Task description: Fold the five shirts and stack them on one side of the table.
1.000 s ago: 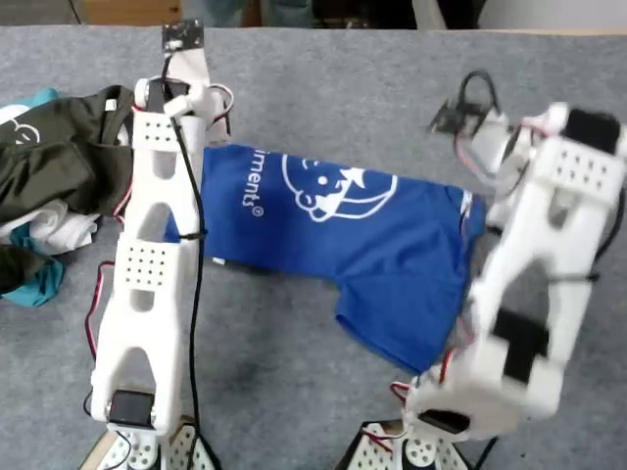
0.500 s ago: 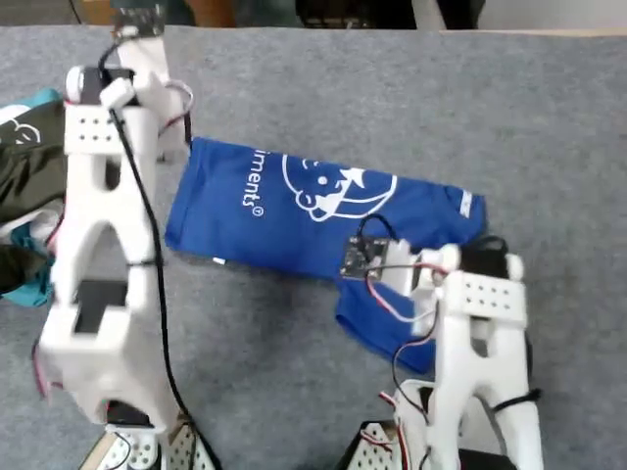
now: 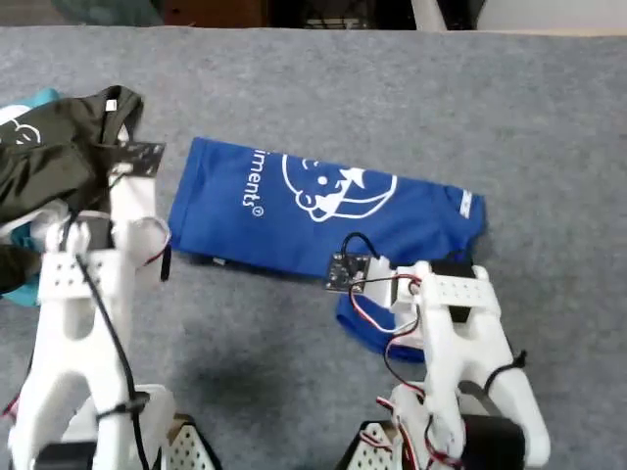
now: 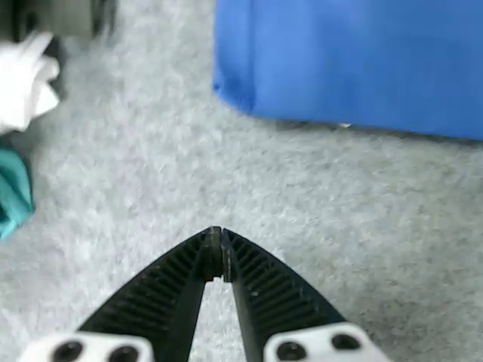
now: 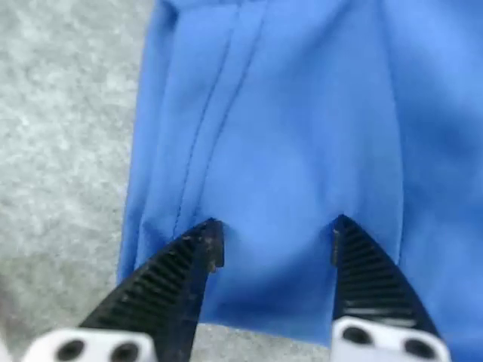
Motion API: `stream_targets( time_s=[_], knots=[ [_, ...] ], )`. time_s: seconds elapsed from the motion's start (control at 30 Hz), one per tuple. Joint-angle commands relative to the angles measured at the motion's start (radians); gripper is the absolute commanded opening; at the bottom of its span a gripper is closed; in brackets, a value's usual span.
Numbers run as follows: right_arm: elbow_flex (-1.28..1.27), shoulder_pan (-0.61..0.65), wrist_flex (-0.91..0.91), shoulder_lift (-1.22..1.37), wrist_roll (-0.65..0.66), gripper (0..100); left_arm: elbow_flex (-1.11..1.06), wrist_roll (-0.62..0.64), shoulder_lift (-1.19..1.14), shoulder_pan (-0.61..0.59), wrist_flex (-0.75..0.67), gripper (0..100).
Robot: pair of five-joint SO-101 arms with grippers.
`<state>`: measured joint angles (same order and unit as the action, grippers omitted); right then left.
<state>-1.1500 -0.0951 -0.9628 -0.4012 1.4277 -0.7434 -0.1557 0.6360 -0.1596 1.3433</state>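
Note:
A blue shirt with white print lies folded lengthwise across the middle of the grey carpet, one sleeve sticking out toward the arms. My right gripper hangs open just above that sleeve, the left fingertip beside its stitched hem. In the high view the right arm covers the sleeve's right part. My left gripper is shut on nothing, low over bare carpet a short way from the blue shirt's near left corner. The left arm stands left of the shirt.
A heap of unfolded shirts, dark olive, white and teal, lies at the table's left edge, close beside the left arm. Its white cloth and teal cloth show beside my left gripper. Bare carpet stretches to the back and right.
The left arm has drawn back from the shirt's far left corner toward its base. The right arm swung in from the right and now stands over the sleeve. The shirt lies unchanged.

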Motion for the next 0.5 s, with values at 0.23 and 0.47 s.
stream_targets(
  time_s=[0.23, 0.47],
  knots=[
    [0.022, -0.021, 0.075, 0.054, -0.011, 4.7, -0.045, -0.014, 0.081, -0.143, -0.006, 3],
    [0.271, -0.032, -0.048, 0.113, -0.127, 1.3, -0.036, -0.049, 0.081, -0.148, -0.034, 3]
  ],
)
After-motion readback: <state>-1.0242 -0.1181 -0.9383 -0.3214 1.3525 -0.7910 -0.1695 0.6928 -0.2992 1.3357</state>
